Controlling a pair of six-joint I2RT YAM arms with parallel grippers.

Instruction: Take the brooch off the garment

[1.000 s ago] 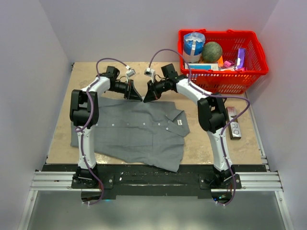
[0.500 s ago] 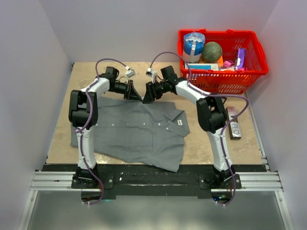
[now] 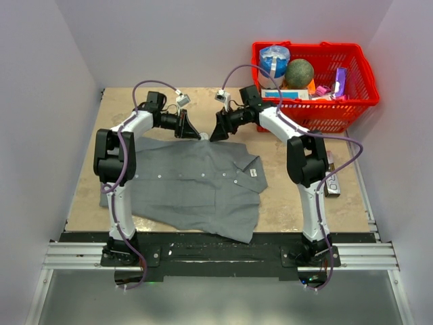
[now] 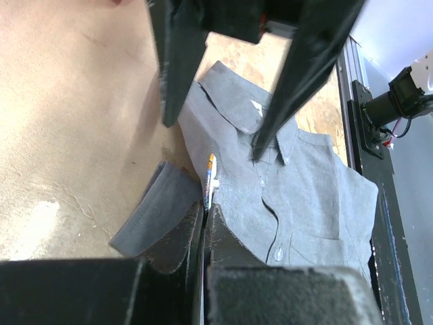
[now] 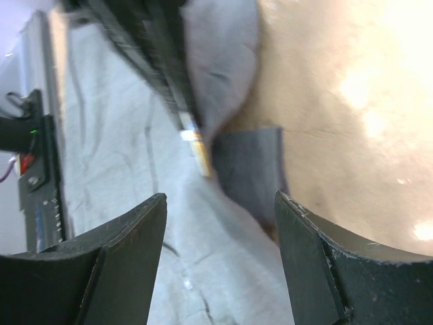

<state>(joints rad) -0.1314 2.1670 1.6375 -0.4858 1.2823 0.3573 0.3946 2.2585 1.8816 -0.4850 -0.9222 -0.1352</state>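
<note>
The garment lies flat toward the table's near-left corner. At its far edge, we see the brooch, edge-on in the wrist views, pinched by the left gripper. The right gripper gapes wide, facing it.

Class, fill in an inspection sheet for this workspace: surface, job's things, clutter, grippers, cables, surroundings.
Surface: table, pale wood board.
Job's things: grey garment spread out, one fold lifted at its far edge; brooch edge-on at that fold.
Clutter: red basket of oddments, far right; small box beside the right arm.
Grippers: left gripper shut at the brooch, cloth or disc unclear; right gripper open, close by.
Cables: purple cables looped along both arms.
Surroundings: pale walls on three sides.
</note>
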